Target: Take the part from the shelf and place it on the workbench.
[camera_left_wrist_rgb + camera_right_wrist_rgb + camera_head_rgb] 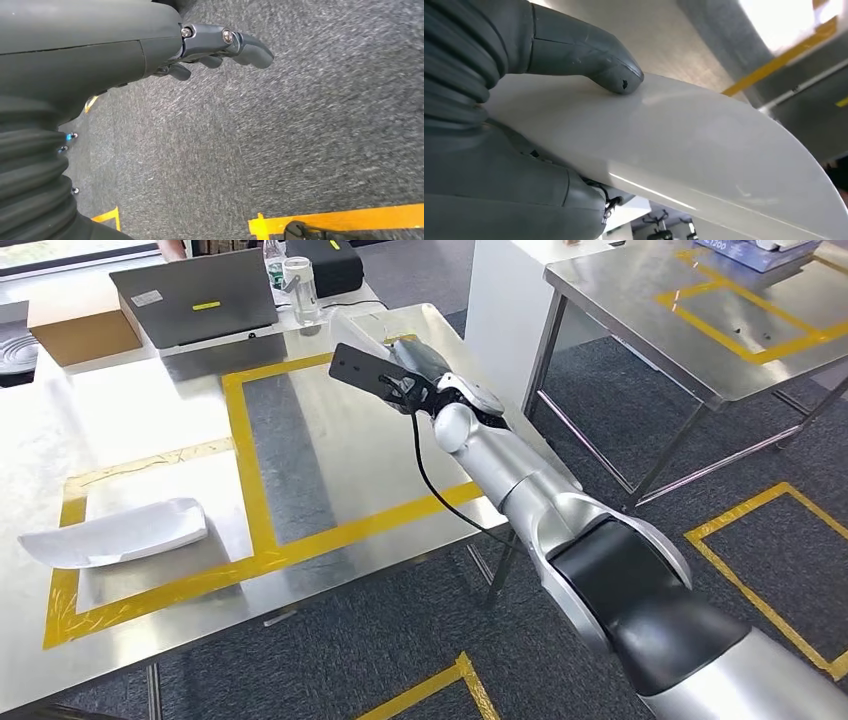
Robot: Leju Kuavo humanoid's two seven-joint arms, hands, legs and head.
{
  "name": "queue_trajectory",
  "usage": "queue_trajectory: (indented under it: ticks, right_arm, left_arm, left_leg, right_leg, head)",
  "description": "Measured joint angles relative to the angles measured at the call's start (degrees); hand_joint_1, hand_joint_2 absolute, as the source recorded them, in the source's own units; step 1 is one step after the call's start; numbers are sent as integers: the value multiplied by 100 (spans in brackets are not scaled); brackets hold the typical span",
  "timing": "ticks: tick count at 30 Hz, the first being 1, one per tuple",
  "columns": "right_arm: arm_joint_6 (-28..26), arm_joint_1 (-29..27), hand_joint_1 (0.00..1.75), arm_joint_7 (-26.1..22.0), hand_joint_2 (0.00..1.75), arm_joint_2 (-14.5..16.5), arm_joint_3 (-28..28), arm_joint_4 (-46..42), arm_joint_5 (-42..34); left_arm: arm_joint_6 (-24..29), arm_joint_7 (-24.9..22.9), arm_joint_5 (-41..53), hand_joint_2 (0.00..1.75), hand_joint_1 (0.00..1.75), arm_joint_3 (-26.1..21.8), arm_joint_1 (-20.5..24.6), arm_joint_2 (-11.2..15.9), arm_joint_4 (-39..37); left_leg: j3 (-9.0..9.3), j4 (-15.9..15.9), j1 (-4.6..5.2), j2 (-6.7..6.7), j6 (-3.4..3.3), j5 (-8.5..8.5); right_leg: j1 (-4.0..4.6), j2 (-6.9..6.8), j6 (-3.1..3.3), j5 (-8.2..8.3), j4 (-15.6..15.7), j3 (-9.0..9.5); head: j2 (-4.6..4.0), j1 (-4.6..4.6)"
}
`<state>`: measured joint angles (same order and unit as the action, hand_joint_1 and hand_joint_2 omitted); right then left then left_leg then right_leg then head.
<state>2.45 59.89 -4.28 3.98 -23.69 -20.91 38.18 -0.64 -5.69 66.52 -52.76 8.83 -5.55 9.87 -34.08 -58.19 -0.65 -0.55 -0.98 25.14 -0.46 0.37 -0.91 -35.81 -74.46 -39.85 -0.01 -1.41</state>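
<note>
My right hand (420, 375) reaches out over the steel workbench (330, 450) and holds a white curved part (362, 330) above the far side of the yellow-taped rectangle. Close up, the thumb (609, 70) presses on the part's smooth white face (684, 145), with the rest of the hand beneath it. A second white curved part (120, 532) lies on the workbench inside the taped box at the near left. My left hand (220, 47) hangs over grey carpet, its fingers loosely apart and holding nothing.
A laptop (200, 300), a cardboard box (85, 335), a bottle (300, 288) and a black case (325, 262) stand along the workbench's far edge. Another steel table (700, 350) stands to the right across a carpeted aisle with yellow floor tape (760, 560).
</note>
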Motion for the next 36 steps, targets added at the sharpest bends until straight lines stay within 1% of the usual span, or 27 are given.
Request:
queue_trajectory:
  ticks: [1, 2, 4, 5, 6, 7, 8, 10, 11, 12, 13, 17, 19, 21, 22, 23, 29, 33, 36]
  right_arm:
    - [-3, -32, 175, 12, 175, 6, 0, 48, 39]
    - [-5, -58, 175, 17, 175, 10, 0, 87, 78]
    - [-6, -95, 175, -5, 175, 21, -3, 162, 162]
    - [-1, -118, 175, -27, 175, 33, -10, 201, 200]
    - [5, -147, 175, -47, 175, 53, -24, 232, 237]
    - [13, -178, 175, -63, 175, 73, -43, 257, 270]
    - [24, -204, 175, -69, 175, 95, -65, 274, 300]
    - [70, -240, 175, -71, 175, 141, -104, 302, 355]
    - [102, -260, 175, -71, 175, 171, -122, 318, 380]
    - [140, -290, 175, -71, 175, 208, -142, 332, 401]
    - [176, -329, 175, -71, 175, 244, -162, 348, 421]
    - [280, -490, 0, -60, 0, 395, -267, 405, 518]
    - [297, -551, 0, -57, 0, 478, -309, 421, 558]
    - [296, -593, 0, -60, 0, 551, -338, 430, 583]
    - [295, -607, 0, -62, 0, 577, -359, 431, 593]
    - [295, -617, 0, -63, 0, 598, -379, 433, 597]
    - [265, -638, 0, -73, 0, 623, -413, 461, 525]
    - [49, -659, 0, -183, 0, 519, -413, 473, 285]
    - [-144, -663, 0, -403, 0, 424, -399, 472, 130]
  left_arm:
    - [-18, 18, 15, 175, 0, 21, 2, 0, -1]
    - [-38, 38, 20, 175, 0, 39, 3, 0, -2]
    - [-78, 76, 15, 175, 0, 54, 12, -1, -3]
    - [-93, 90, 14, 175, 0, 56, 19, 3, -3]
    - [-106, 107, 18, 175, 0, 60, 22, 9, -3]
    - [-116, 129, 21, 175, 0, 66, 23, 17, -2]
    - [-118, 147, 23, 175, 0, 72, 20, 30, -2]
    - [-109, 167, 18, 175, 0, 80, 12, 47, -3]
    - [-106, 167, 16, 175, 0, 84, 13, 49, -5]
    - [-105, 169, 18, 175, 0, 87, 15, 47, -6]
    - [-106, 175, 27, 175, 0, 91, 17, 43, -7]
    - [-130, 220, 83, 175, 0, 109, 29, 26, -8]
    - [-167, 228, 84, 175, 0, 111, 48, 8, -8]
    - [-217, 227, 83, 87, 0, 111, 77, -18, -9]
    - [-247, 223, 83, 44, 0, 111, 93, -30, -10]
    - [-284, 208, 82, 0, 0, 112, 111, -41, -12]
    - [-411, 48, 101, 0, 0, 173, 169, -57, -28]
    - [-368, -136, 173, 0, 0, 205, 190, -56, -29]
    - [-328, -205, 197, 0, 0, 209, 184, -48, -29]
  left_leg:
    - [73, -2, 0, -11, 9, 55]
    - [149, -3, -1, -21, 24, 110]
    - [267, -14, 7, -32, 73, 227]
    - [299, -19, 14, -37, 108, 282]
    - [332, -30, 22, -39, 147, 321]
    - [334, -49, 38, -41, 169, 349]
    - [341, -39, 43, -35, 137, 367]
    - [353, -11, 53, -9, 30, 395]
    - [385, 26, 48, 8, -14, 410]
    - [403, 54, 46, 21, -11, 420]
    - [422, 83, 44, 30, 2, 428]
    - [482, 156, 43, 42, 68, 439]
    - [492, 174, 38, 43, 128, 436]
    - [497, 184, 29, 43, 200, 433]
    - [498, 186, 24, 43, 226, 433]
    - [498, 186, 22, 43, 238, 433]
    - [534, 179, 23, 43, 248, 436]
    - [549, 168, 27, 42, 247, 437]
    - [515, 123, 45, 44, 211, 466]
  right_leg:
    - [-5, -5, -1, 20, 110, -85]
    - [-6, -8, 10, 197, 384, -85]
    - [10, -20, 56, 869, 1149, 33]
    - [24, -25, 84, 1118, 1419, 93]
    - [36, -27, 112, 1288, 1582, 128]
    - [41, -25, 127, 1358, 1625, 146]
    - [36, -19, 131, 1374, 1626, 171]
    - [40, 0, 155, 1421, 1639, 193]
    - [49, 13, 177, 1393, 1640, 198]
    - [58, 24, 210, 1376, 1640, 205]
    - [60, 32, 228, 1361, 1640, 213]
    - [62, 42, 266, 1321, 1640, 233]
    - [64, 44, 275, 1315, 1640, 233]
    - [69, 44, 280, 1311, 1639, 233]
    - [72, 44, 281, 1311, 1639, 233]
    - [74, 44, 281, 1311, 1639, 234]
    - [72, 44, 280, 1312, 1644, 248]
    - [69, 42, 279, 1314, 1647, 257]
    - [38, 41, 238, 1333, 1677, 267]
  head:
    - [0, 0]
    - [0, -1]
    - [0, 2]
    - [0, 2]
    - [0, 0]
    - [0, -1]
    - [1, -3]
    - [0, -2]
    - [0, -3]
    - [0, -2]
    - [0, -1]
    - [1, -2]
    - [1, -2]
    - [0, -2]
    - [0, -3]
    - [0, -3]
    - [0, -3]
    - [0, -3]
    - [1, -4]
